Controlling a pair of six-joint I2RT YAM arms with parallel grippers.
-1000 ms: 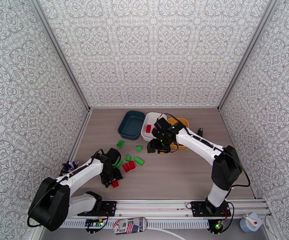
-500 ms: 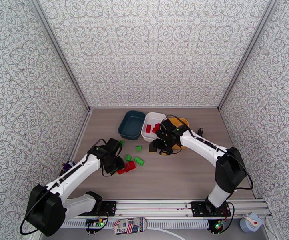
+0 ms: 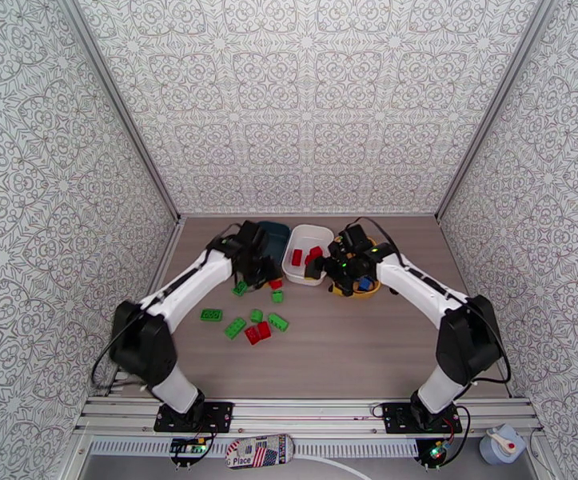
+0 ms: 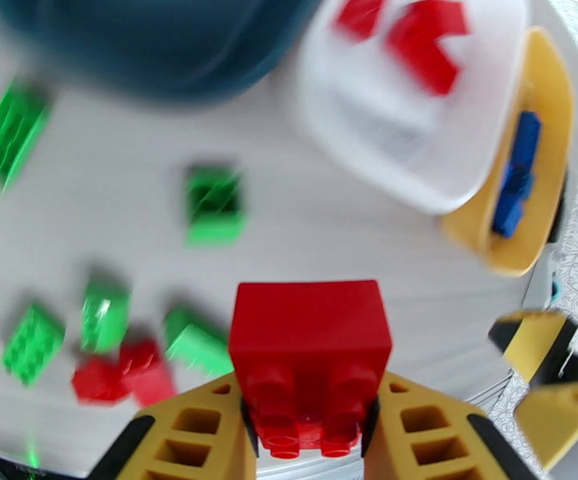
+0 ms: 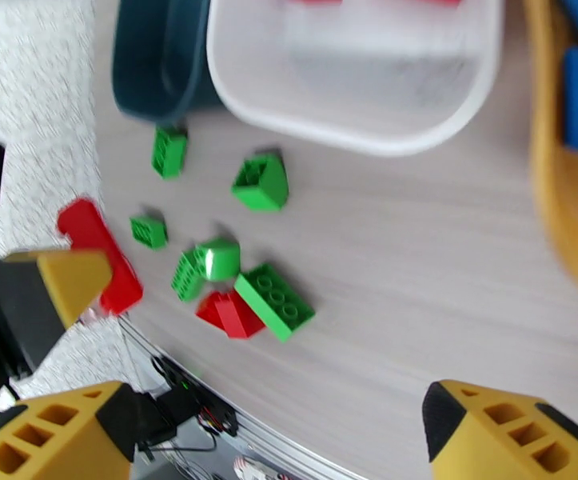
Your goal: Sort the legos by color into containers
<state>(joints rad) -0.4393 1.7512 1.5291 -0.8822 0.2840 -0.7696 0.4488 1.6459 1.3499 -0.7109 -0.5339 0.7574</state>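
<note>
- Swung up from the near left, the left gripper (image 3: pixel 271 278) now hangs just near of the teal tub (image 3: pixel 279 232), jaws pinching a red brick (image 4: pixel 311 346).
- The right gripper (image 3: pixel 338 275) has shifted to the yellow tub (image 3: pixel 366 292), jaws spread wide.
- The table (image 3: pixel 368 346) lies bare near-right.
- The white tub (image 3: pixel 312 230) holds red bricks (image 3: pixel 303 255); the yellow tub holds blue bricks (image 4: pixel 516 174).
</note>
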